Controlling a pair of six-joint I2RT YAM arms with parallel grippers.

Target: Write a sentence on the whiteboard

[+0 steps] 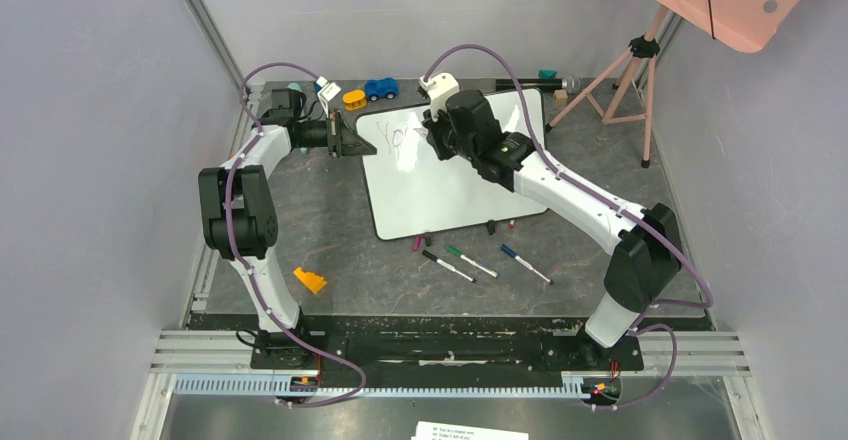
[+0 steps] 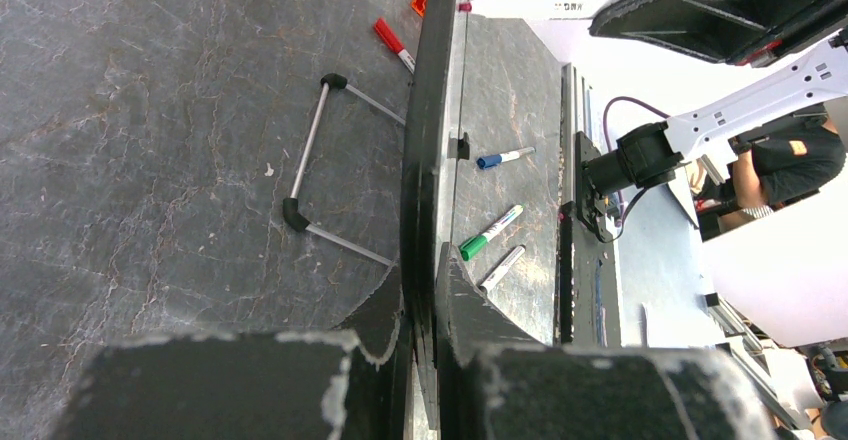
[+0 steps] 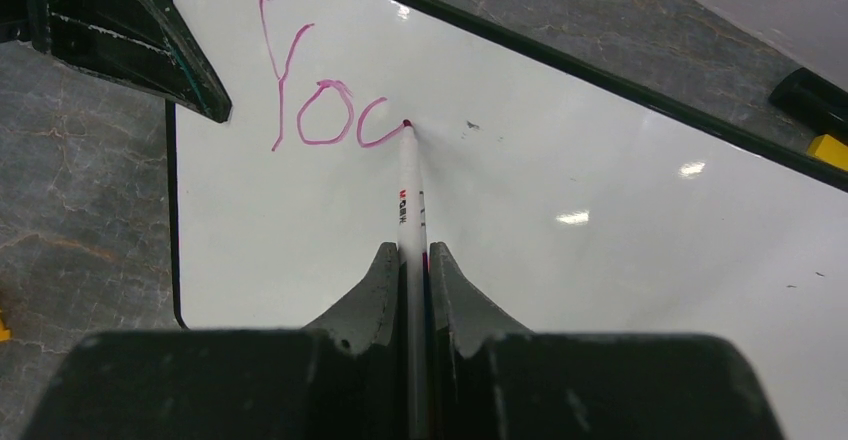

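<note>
The whiteboard (image 1: 435, 198) stands tilted at the middle back of the table. My left gripper (image 1: 347, 140) is shut on its left edge; in the left wrist view the board (image 2: 428, 130) runs edge-on between the fingers of that gripper (image 2: 432, 295). My right gripper (image 3: 408, 260) is shut on a white marker (image 3: 407, 195) whose pink tip touches the board (image 3: 620, 190). The sentence (image 3: 320, 100) reads "Yo" plus a partly drawn letter in pink, near the board's top left corner. It shows faintly in the top view (image 1: 400, 140), beside my right gripper (image 1: 434, 132).
Black (image 1: 448, 266), green (image 1: 470, 260) and blue (image 1: 525, 264) markers lie in front of the board. An orange piece (image 1: 310, 280) lies near left. A blue toy car (image 1: 380, 88) and a yellow piece (image 1: 353, 99) sit behind the board. A tripod (image 1: 630, 70) stands back right.
</note>
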